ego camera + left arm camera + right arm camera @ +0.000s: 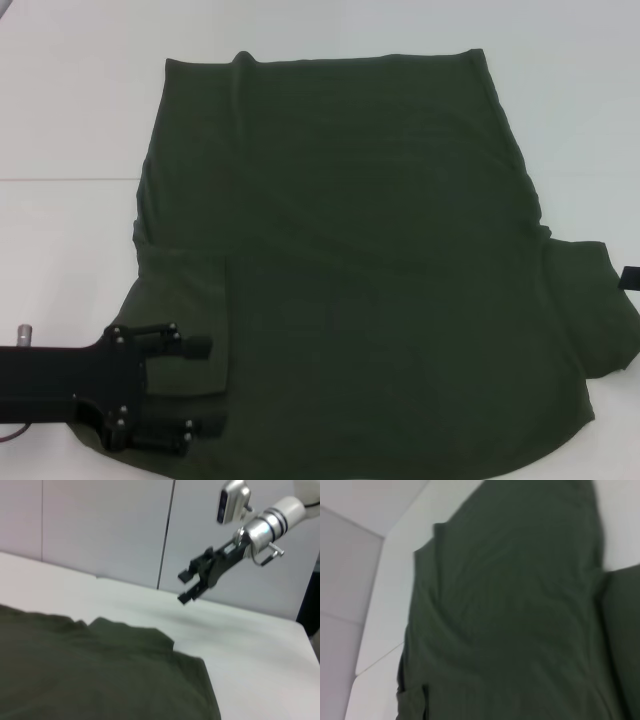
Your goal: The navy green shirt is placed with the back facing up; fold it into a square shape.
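The navy green shirt (340,250) lies spread flat on the white table (70,100), plain side up, with its left sleeve (185,300) folded inward over the body. My left gripper (205,387) is open at the near left, its two fingers straddling the folded sleeve's lower edge. The right sleeve (595,310) lies spread out at the right. In the left wrist view my right gripper (185,586) hangs open and empty in the air beyond the shirt (100,670). The right wrist view looks down on the shirt (510,620).
Bare white table (250,645) surrounds the cloth to the left, far side and right. A pale wall (100,525) stands behind the table. A small black part (628,277) shows at the right edge of the head view.
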Controlling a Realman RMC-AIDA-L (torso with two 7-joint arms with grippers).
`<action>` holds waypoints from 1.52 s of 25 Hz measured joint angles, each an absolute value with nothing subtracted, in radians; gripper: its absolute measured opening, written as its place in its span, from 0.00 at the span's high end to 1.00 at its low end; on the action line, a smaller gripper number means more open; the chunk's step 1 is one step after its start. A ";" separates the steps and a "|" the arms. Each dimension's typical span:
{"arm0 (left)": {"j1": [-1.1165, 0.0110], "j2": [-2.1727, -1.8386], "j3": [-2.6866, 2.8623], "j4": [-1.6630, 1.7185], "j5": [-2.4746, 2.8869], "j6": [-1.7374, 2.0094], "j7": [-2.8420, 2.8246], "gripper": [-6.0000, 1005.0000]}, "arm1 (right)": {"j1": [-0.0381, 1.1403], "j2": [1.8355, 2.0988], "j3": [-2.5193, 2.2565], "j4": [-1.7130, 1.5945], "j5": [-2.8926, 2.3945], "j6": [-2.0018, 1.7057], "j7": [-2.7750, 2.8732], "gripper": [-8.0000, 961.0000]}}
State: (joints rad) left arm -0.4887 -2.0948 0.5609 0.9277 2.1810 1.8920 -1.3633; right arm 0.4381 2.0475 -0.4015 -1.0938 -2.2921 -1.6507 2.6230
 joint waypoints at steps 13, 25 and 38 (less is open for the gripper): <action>-0.500 -2.088 0.532 0.917 2.152 1.909 -1.402 0.10 | 0.489 2.003 -0.408 -1.048 -2.533 -1.562 2.785 0.10; -0.529 -2.086 0.548 0.867 2.166 1.841 -1.400 0.10 | 0.492 1.969 -0.401 -1.002 -2.596 -1.475 2.764 0.11; -0.545 -2.085 0.577 0.823 2.171 1.794 -1.383 0.10 | 0.532 1.957 -0.413 -0.884 -2.576 -1.394 2.740 0.12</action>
